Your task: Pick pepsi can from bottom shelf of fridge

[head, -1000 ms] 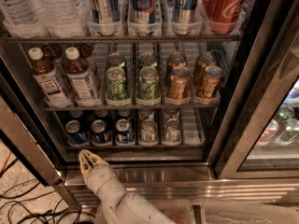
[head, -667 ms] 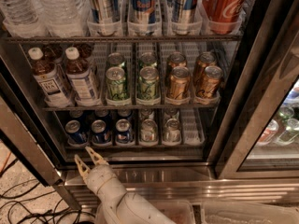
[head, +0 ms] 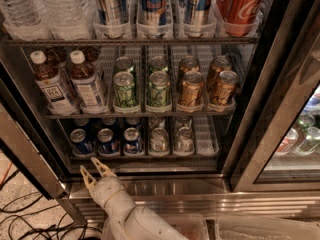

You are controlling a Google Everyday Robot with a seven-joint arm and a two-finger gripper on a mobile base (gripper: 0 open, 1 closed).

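The fridge (head: pixel 250 149) stands open in front of me. Its bottom shelf (head: pixel 205 134) holds three dark blue pepsi cans at the left: one (head: pixel 81 141), a second (head: pixel 108 141) and a third (head: pixel 132 140), with more blue cans behind them. Two plain silver cans (head: pixel 159 140) stand to their right. My gripper (head: pixel 96 170) is open and empty, its two pale fingers (head: pixel 104 167) spread just in front of the stainless sill (head: pixel 165 169), below the left and middle pepsi cans and apart from them.
The tier above holds two brown bottles (head: pixel 54 86), green cans (head: pixel 125 90) and gold cans (head: pixel 191 89). The top tier holds water bottles, tall cans and a red cola can (head: pixel 241 6). A dark door edge (head: pixel 30 154) runs at the left, cables (head: pixel 20 219) on the floor.
The gripper has kept its fingers part open and stayed still at the sill, below the pepsi cans. The cans have not moved.
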